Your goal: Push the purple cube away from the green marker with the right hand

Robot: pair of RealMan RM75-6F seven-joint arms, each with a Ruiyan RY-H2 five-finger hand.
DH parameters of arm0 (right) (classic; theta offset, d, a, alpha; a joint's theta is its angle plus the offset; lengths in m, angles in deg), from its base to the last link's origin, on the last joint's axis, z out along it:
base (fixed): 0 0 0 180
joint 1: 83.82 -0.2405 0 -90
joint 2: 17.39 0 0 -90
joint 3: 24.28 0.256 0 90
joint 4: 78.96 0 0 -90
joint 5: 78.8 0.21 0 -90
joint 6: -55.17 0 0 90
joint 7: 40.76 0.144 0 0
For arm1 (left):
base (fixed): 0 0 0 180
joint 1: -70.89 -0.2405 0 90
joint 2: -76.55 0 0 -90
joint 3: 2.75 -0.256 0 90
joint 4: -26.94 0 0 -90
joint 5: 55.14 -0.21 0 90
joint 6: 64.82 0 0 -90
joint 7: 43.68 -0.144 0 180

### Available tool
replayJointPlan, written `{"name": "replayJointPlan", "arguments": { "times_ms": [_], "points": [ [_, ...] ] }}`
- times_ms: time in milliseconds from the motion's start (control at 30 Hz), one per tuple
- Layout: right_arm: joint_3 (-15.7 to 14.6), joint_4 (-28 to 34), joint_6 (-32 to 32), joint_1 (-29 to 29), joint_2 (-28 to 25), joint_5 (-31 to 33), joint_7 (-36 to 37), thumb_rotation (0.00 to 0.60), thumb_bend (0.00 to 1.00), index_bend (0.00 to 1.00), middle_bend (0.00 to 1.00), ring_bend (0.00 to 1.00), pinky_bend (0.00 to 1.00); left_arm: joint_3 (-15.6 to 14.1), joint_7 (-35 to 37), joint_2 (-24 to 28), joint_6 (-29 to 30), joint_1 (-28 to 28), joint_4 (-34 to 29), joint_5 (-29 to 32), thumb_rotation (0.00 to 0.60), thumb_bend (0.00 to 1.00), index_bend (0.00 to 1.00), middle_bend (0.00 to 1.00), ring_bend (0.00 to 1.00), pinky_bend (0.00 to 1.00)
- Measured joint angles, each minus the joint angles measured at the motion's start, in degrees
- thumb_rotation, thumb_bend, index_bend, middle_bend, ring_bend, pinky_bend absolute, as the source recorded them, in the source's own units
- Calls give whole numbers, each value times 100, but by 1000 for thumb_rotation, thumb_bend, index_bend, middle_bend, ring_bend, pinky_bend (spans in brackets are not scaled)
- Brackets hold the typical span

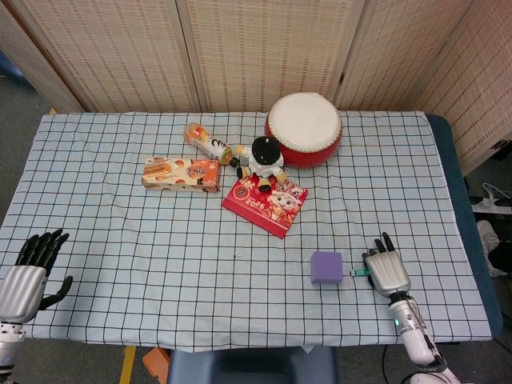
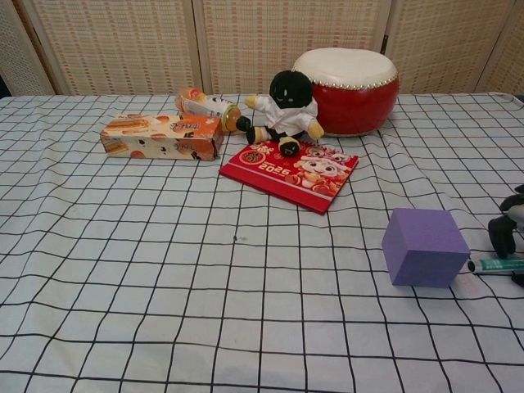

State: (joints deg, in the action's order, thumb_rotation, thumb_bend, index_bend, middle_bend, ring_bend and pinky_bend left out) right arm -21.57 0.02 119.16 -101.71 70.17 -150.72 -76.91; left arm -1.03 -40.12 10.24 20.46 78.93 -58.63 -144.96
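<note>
A purple cube (image 1: 326, 267) (image 2: 425, 246) sits on the checked cloth at the front right. Just to its right lies a green marker (image 1: 358, 273) (image 2: 499, 265), its tip close to the cube; whether they touch I cannot tell. My right hand (image 1: 386, 270) (image 2: 509, 232) is down at the marker's far end, fingers apart and pointing away from me, holding nothing. It is apart from the cube. My left hand (image 1: 27, 275) hovers over the front left corner, open and empty; the chest view does not show it.
A red drum (image 1: 304, 128), a black-and-white plush doll (image 1: 265, 160), a red 2026 booklet (image 1: 265, 205), an orange snack box (image 1: 181, 174) and a lying bottle (image 1: 207, 142) stand at the back of the table. The table's right edge (image 1: 468, 264) is near my right hand.
</note>
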Motion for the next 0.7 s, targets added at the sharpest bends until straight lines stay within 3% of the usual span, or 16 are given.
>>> {"name": "replayJointPlan", "arguments": {
  "times_ms": [433,700],
  "points": [
    [-81,5,51,-17,54,166,-262,600,288,721,608,274,11,9,-34,0,-17,10,-2,37,600,413,0,0,0,18],
    [-47,-88,319,26,117,37,8,600,412,914,754,438,172,8,-44,3,14,-2,-12,35,600,414,0,0,0,17]
  ]
}}
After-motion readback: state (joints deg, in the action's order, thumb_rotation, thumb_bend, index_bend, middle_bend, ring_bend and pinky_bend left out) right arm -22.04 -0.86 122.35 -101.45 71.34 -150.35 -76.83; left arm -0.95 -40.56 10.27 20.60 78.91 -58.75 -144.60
